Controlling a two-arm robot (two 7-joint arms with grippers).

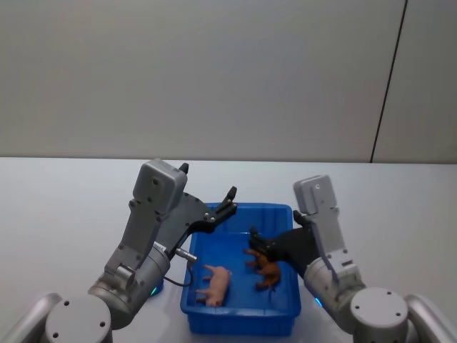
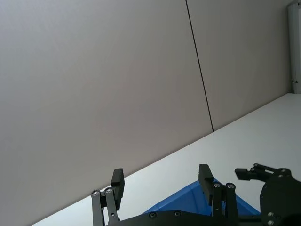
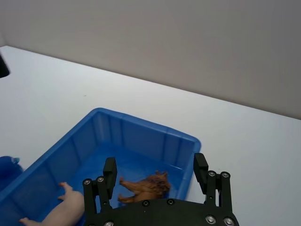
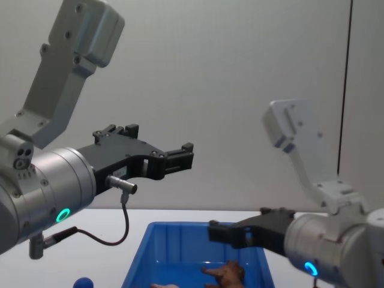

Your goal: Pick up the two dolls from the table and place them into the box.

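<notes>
Closest in the head view is the box (image 1: 239,314), a bright blue bin that sits on the white tabletop (image 1: 71,193) by its near edge, about midway along. Both dolls are inside it. The pale pink doll (image 1: 216,284) lies on its side on the box floor toward the near left corner. The dark brown doll (image 1: 268,271) is on the floor by the right wall, apart from the pink one.

The right gripper (image 1: 253,244) hangs over the right half of the box, just above the brown doll. Its jaws are spread and hold nothing; the right wrist view shows the brown doll (image 3: 146,186) on the floor beyond them, not touched.

The left gripper (image 1: 225,204) is over the box's far left corner. In the chest view, the left gripper (image 4: 183,157) is well above the rim (image 4: 180,226). Its jaws are spread too, with nothing between them.

A small blue ball (image 4: 83,282) rests on the tabletop left of the box.
</notes>
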